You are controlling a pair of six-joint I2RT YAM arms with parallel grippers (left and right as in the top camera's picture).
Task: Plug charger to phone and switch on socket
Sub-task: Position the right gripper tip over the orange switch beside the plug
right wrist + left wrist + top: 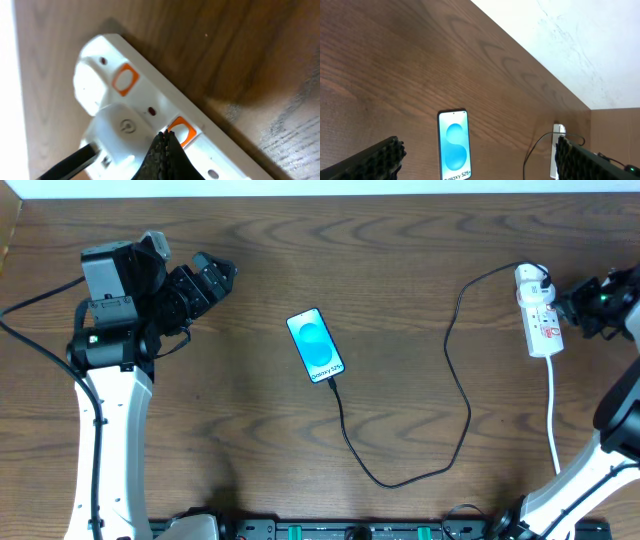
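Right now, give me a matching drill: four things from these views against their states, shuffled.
Things:
1. phone
2. charger
3. left fingers
4. right fingers

States:
A. shut, tip at an orange switch on the socket
B. black, runs from the phone's lower end to the socket
C. spread wide, holding nothing
D. flat mid-table, screen lit blue

Pairs: 1-D, 2-B, 3-C, 4-A
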